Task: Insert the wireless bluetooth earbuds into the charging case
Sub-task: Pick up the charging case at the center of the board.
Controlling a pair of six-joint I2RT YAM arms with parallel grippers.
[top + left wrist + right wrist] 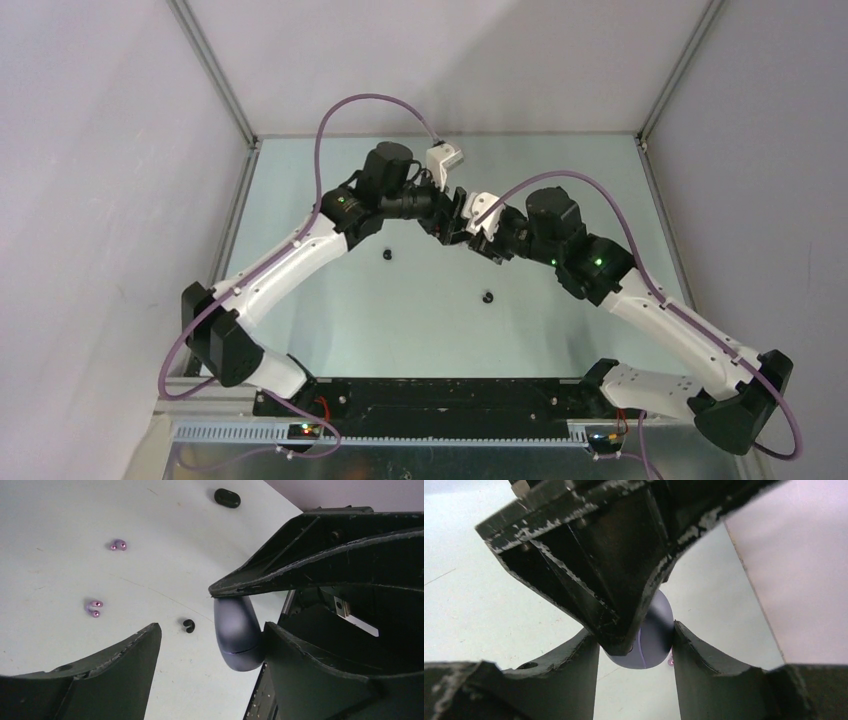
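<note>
The charging case (239, 635), a closed dark grey-purple oval with a thin seam, is held above the table at the centre back. My right gripper (635, 630) is shut on the charging case (655, 640). My left gripper (212, 630) is wide open, and its right finger (300, 675) touches the case's side. Two purple earbuds (118, 545) (93, 608) and two black earbuds (188, 625) (227, 498) lie loose on the table. The black pair also shows in the top view (387, 254) (489, 297). There the grippers (452, 215) (478, 235) meet and hide the case.
The pale table (420, 320) is closed in by white walls, with metal frame posts (215, 75) at the back corners. The back wall (794, 580) stands close beyond the case. A speck of a purple bud (670, 663) shows under the case. Both arms crowd the centre back.
</note>
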